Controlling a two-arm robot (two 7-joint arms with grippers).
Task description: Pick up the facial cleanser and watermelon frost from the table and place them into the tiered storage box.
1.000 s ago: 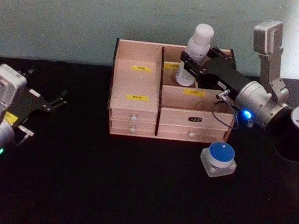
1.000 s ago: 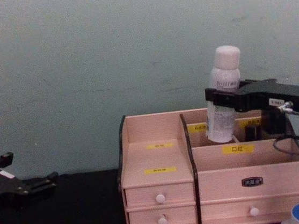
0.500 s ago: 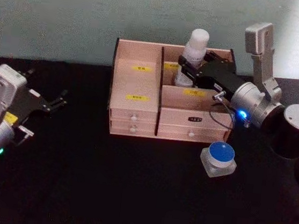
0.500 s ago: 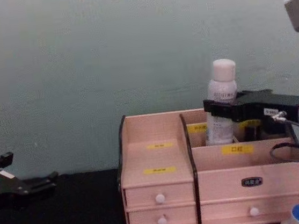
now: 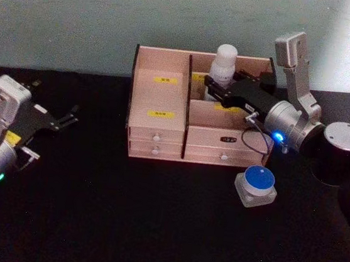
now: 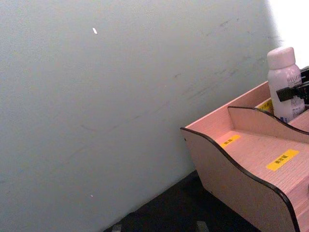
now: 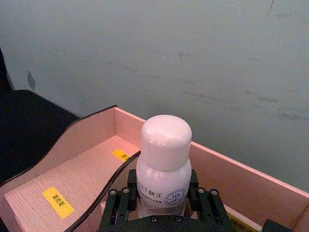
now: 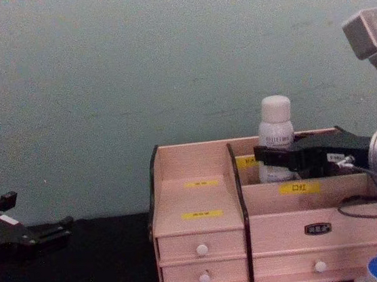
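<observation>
Your left tool [image 5: 63, 117] sits far to the left, low over the black bench [image 5: 152, 223], with its fingers apart and nothing in them. It is well apart from the tiered storage box [image 5: 160, 63], which stands at the back of the bench by the wall. A black divider [image 5: 187, 97] splits the box. Just right of it, the facial cleanser [image 5: 224, 59] stands upright with its bottom down in the back right part. Your right tool [image 5: 213, 88] is clamped on the bottle's middle, and its arm reaches in over the box's right side. A thin cable [image 5: 256, 140] loops across the box front. The watermelon frost [image 5: 256, 184] sits on the bench, near the box's right front corner.
</observation>
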